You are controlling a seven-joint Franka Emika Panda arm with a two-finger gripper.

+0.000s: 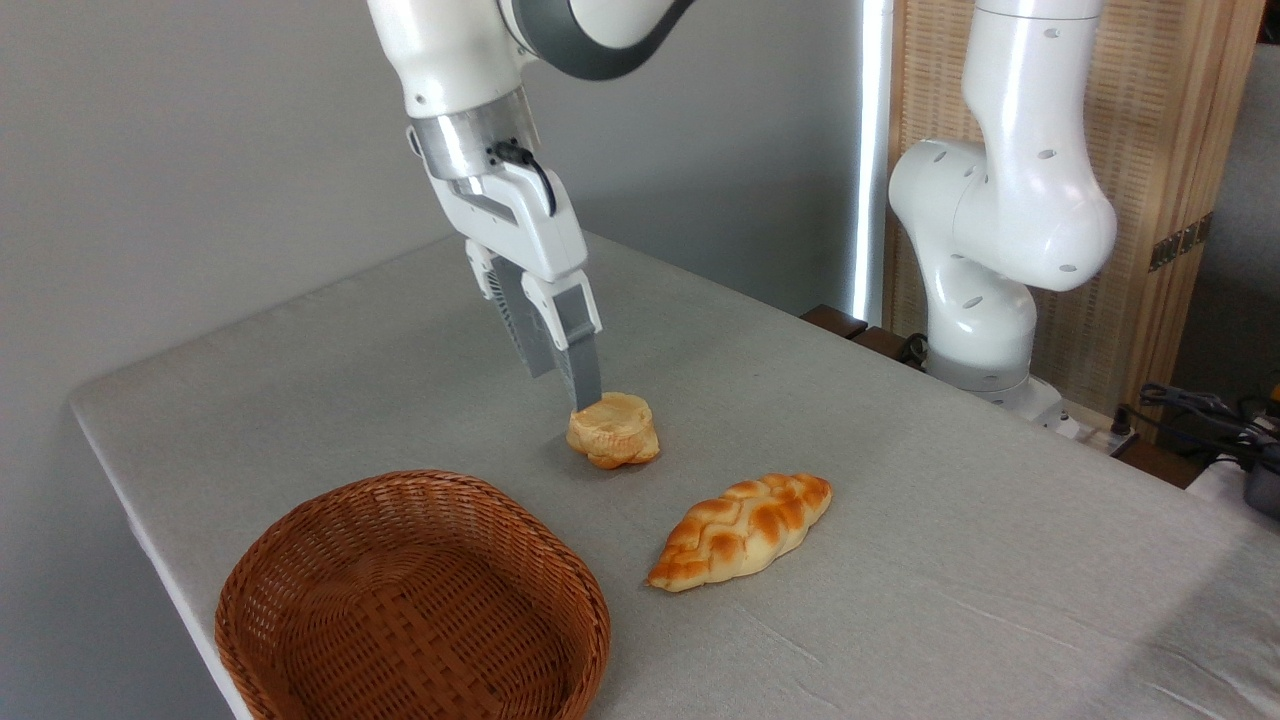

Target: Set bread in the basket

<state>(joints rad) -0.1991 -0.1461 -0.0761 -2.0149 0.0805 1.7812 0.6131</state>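
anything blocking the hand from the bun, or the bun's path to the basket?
Nothing visible. The hand is still several cm above the bun, nothing between. Bare table lies between bun and basket; the braided loaf sits off to the right, clear of that path.

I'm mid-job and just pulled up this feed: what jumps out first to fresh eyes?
The white arm's gripper hangs at center, its fingertips still several cm above the small round bun on the grey table. A braided loaf lies to the bun's lower right, apart from it. The woven basket sits empty at the near left corner.
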